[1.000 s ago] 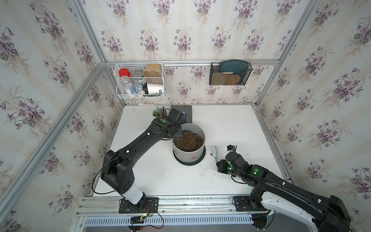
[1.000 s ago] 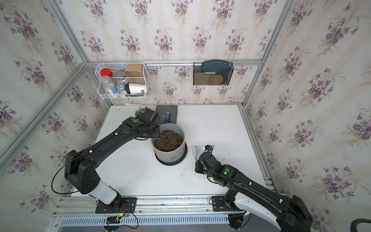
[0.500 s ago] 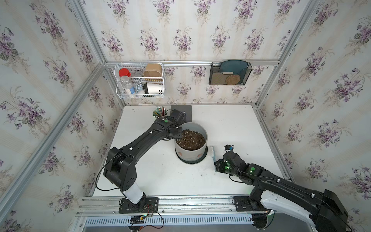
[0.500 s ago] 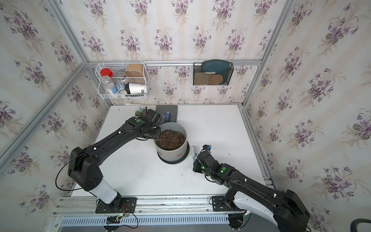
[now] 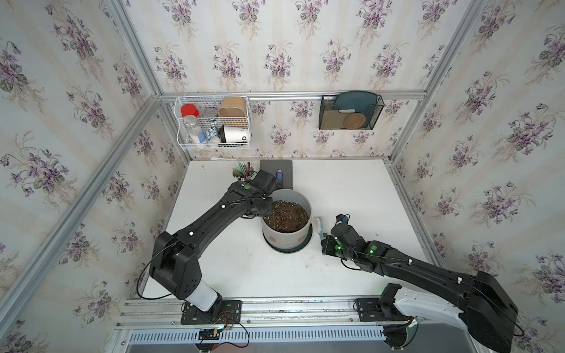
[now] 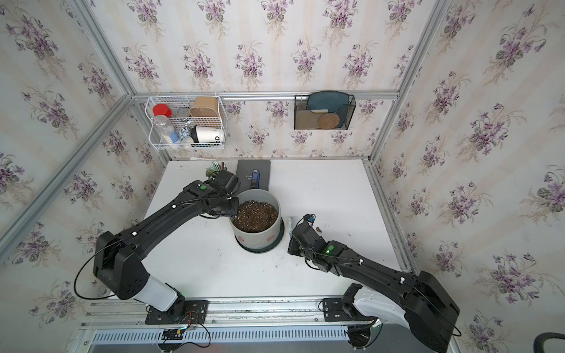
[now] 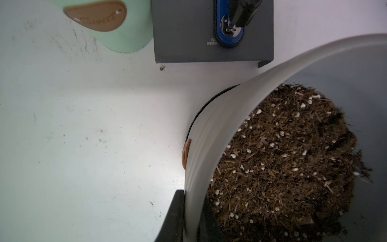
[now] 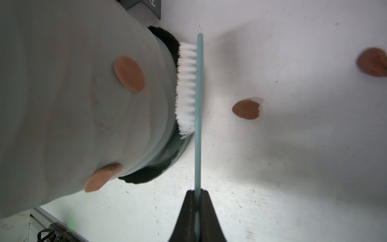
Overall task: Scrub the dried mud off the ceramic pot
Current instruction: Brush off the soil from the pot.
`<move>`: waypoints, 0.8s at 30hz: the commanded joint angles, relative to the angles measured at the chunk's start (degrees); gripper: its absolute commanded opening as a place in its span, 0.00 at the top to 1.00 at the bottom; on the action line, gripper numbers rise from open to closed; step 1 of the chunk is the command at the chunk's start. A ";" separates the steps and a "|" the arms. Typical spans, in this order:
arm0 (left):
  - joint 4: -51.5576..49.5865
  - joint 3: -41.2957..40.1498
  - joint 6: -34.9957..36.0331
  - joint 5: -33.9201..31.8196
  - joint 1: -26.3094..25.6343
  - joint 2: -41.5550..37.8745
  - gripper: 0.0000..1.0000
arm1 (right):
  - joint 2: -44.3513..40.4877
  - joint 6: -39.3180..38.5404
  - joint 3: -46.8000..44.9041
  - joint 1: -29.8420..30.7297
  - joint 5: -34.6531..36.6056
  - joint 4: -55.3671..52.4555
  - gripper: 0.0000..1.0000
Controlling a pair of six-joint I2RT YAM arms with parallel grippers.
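The ceramic pot [image 5: 284, 240] [image 6: 256, 240], pale grey with dark speckled soil [image 5: 286, 215], stands on a black saucer [image 5: 307, 241] mid-table. My left gripper [image 5: 265, 211] [image 7: 192, 197] is shut on the pot's rim [image 7: 219, 125], one finger outside and one inside. Dried mud blobs stick to the wall [image 8: 129, 74] [image 8: 100, 178] [image 7: 186, 154]. My right gripper [image 5: 324, 241] [image 8: 198, 191] is shut on the teal handle of a brush [image 5: 319, 227] [image 6: 290, 226]. Its white bristles [image 8: 186, 88] face the pot's lower right side by the saucer, not yet touching it.
Two loose mud blobs [image 8: 247, 110] [image 8: 372, 65] lie on the table right of the brush. Behind the pot stand a mint-green pencil cup [image 5: 243, 172] [image 7: 125, 31] and a dark grey box [image 5: 276, 175] with a blue item on it. A wire basket [image 5: 214, 122] and a mesh holder [image 5: 350, 111] hang on the back wall.
My left gripper has closed on the pot's rim. My right arm has carried the brush leftward toward the pot's side.
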 commanded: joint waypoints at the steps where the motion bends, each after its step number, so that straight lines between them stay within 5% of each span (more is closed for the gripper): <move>1: 4.83 -0.57 -1.79 4.71 -0.30 -1.29 1.00 | 1.79 -0.77 0.74 0.05 -0.84 3.22 1.00; 24: 7.15 -3.90 -3.65 5.16 -1.36 -1.55 1.00 | -2.06 -0.18 -0.34 1.54 -2.90 8.80 1.00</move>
